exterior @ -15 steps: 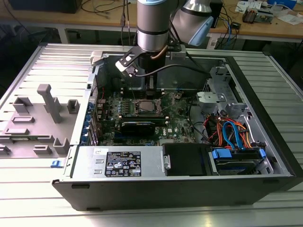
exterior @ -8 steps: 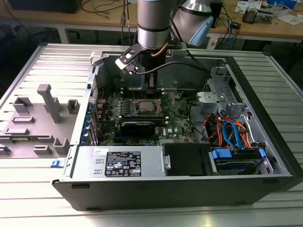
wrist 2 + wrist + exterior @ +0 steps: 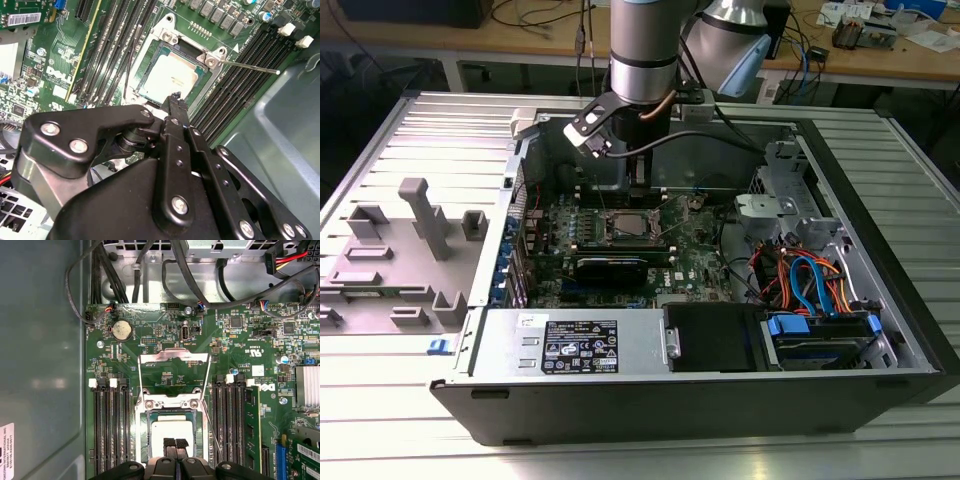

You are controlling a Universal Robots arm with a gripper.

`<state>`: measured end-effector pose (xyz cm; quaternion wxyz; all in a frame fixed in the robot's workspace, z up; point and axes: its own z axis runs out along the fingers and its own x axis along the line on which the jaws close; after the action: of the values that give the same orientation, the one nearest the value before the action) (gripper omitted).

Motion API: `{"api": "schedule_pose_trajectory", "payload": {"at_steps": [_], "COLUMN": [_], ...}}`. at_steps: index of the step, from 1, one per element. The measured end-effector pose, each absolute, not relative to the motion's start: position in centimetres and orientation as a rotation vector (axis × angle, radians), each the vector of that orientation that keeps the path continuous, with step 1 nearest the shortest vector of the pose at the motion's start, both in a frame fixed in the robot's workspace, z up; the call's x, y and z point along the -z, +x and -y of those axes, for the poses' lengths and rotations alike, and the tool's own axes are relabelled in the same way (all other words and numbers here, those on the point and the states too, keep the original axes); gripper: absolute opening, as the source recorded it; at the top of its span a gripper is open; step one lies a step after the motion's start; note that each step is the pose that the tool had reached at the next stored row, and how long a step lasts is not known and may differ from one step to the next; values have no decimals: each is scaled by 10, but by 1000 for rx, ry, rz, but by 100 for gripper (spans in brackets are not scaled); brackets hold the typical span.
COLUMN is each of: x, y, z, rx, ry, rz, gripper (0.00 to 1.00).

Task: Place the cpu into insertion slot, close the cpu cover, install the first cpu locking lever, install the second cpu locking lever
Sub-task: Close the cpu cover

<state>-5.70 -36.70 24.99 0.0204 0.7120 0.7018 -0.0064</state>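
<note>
Gripper (image 3: 175,443) w/ fingertips pressed together, nothing pinched, tips right over edge of cpu (image 3: 172,431) in both wrist views; contact w/ it can't be told. Cpu seated flat in insertion slot (image 3: 144,437) on green mobo (image 3: 150,340). Cpu cover (image 3: 172,357) flipped open, lying back beside slot; thin lever rod (image 3: 250,67) sticking out over RAM slots (image 3: 240,87).

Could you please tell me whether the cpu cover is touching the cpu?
Apart. In the first wrist view the cpu cover is swung open past its hinge, green board showing through its cut-out, while the cpu lies bare in the insertion slot.
</note>
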Motion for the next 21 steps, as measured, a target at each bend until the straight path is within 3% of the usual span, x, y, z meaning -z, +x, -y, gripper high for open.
{"api": "schedule_pose_trajectory", "payload": {"at_steps": [12,21], "x": [-253,-263], "y": [-57,-57], "z": [367,366], "rx": [18,53], "ry": [2210,2193], "rz": [-2179,-2162], "gripper": [11,11]}}
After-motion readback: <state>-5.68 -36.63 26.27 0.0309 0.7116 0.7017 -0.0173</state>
